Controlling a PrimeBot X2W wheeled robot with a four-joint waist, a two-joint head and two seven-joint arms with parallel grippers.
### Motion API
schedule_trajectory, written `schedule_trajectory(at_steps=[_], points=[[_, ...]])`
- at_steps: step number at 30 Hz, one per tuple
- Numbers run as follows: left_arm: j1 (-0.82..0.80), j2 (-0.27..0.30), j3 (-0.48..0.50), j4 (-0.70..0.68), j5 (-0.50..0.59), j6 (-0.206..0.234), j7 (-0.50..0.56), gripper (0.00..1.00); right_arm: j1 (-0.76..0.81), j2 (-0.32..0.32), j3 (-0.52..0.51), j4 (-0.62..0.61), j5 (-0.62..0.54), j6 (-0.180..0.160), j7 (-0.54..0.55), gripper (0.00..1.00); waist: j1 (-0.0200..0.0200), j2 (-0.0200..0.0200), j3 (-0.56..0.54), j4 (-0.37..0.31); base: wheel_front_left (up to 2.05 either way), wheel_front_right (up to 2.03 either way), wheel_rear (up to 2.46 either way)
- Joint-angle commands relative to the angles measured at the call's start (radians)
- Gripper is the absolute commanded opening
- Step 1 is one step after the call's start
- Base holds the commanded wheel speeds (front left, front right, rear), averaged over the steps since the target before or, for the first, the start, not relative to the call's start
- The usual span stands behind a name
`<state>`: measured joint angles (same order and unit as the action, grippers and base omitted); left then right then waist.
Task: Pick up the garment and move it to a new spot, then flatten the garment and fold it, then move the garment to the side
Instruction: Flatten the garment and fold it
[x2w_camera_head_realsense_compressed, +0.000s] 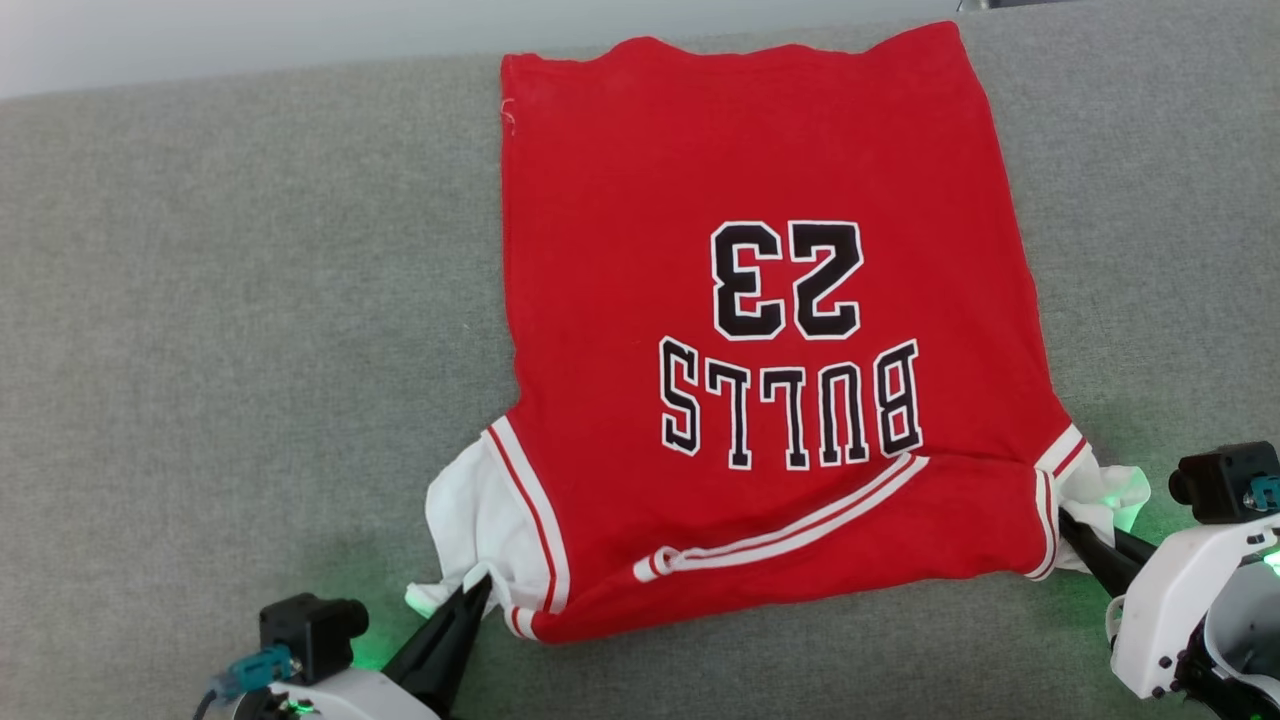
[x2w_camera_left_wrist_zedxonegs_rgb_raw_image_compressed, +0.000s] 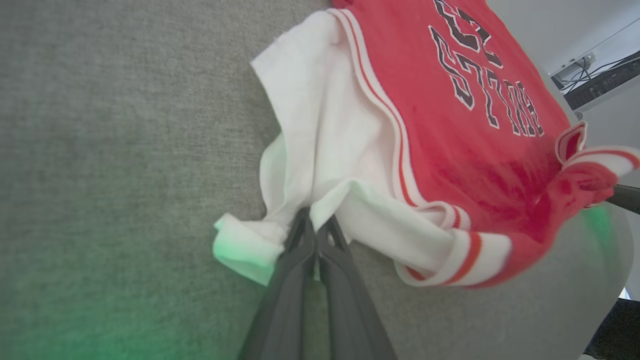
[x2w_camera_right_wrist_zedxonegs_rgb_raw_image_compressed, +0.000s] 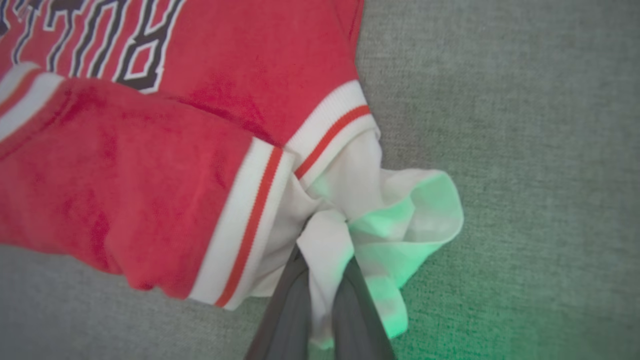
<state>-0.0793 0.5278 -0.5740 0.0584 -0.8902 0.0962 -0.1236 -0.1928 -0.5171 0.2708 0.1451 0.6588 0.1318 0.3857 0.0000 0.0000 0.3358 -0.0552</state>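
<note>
The garment (x2w_camera_head_realsense_compressed: 760, 330), a red jersey with black lettering and the number 23, lies spread on the grey surface, its near edge folded over. My left gripper (x2w_camera_head_realsense_compressed: 478, 590) is shut on the white sleeve end at the garment's near left corner; in the left wrist view the left gripper (x2w_camera_left_wrist_zedxonegs_rgb_raw_image_compressed: 314, 225) pinches that white cloth of the garment (x2w_camera_left_wrist_zedxonegs_rgb_raw_image_compressed: 450, 115). My right gripper (x2w_camera_head_realsense_compressed: 1066, 520) is shut on the white sleeve end at the near right corner. The right wrist view shows white fabric of the garment (x2w_camera_right_wrist_zedxonegs_rgb_raw_image_compressed: 150, 165) bunched between the dark fingers of the right gripper (x2w_camera_right_wrist_zedxonegs_rgb_raw_image_compressed: 322, 250).
The grey fabric surface (x2w_camera_head_realsense_compressed: 250, 330) stretches wide to the left of the garment, with a narrower strip to the right. A pale wall runs along the far edge. Green light from the wrists glows on the cloth by each gripper.
</note>
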Motion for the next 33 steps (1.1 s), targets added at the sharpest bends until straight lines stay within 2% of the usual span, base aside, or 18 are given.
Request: schedule_trajectory(at_steps=[1,12,14,17,20,26,29,33], points=[[-0.003,-0.008,-0.018,0.051,0.008,0.005,0.03,0.0,0.003,0.013,0.036,0.044,-0.002,-0.002,0.005,0.0,0.0,0.0,0.006,0.003,0.0,0.0,0.0],[-0.027,-0.02,-0.032,0.119,0.004,-0.016,0.029,0.0,-0.042,-0.01,0.112,0.125,0.019,-0.003,-0.045,0.0,0.0,0.0,-0.005,0.002,0.0,0.0,0.0],[-0.023,-0.02,-0.033,0.122,0.003,-0.021,0.021,0.0,-0.045,-0.021,0.115,0.117,0.002,-0.003,-0.068,1.0,0.0,0.0,-0.017,0.003,0.0,0.0,0.0],[-0.015,-0.024,-0.034,0.119,-0.001,-0.024,0.014,0.0,-0.047,-0.027,0.094,0.094,0.023,-0.003,-0.071,1.0,0.0,0.0,-0.03,0.005,0.0,0.0,0.0],[0.002,-0.024,-0.042,0.116,0.005,-0.024,0.007,0.0,-0.047,-0.054,0.012,0.023,0.078,-0.002,-0.056,1.0,0.0,0.0,-0.051,0.012,0.0,0.0,0.0],[-0.022,-0.032,-0.056,0.085,0.023,-0.028,0.009,0.0,-0.11,-0.115,-0.172,-0.133,0.141,-0.002,0.074,1.0,0.0,0.0,-0.039,0.048,0.0,0.0,0.0],[-0.06,-0.043,-0.076,0.067,0.045,-0.034,0.019,0.0,-0.193,-0.09,-0.242,-0.141,0.147,-0.002,0.152,1.0,0.0,0.0,-0.007,0.086,0.0,0.0,0.0],[-0.116,-0.059,-0.096,0.047,0.069,-0.044,0.035,0.0,-0.374,-0.053,-0.24,-0.061,0.079,-0.002,0.252,1.0,0.0,0.0,0.052,0.138,0.0,0.0,0.0]])
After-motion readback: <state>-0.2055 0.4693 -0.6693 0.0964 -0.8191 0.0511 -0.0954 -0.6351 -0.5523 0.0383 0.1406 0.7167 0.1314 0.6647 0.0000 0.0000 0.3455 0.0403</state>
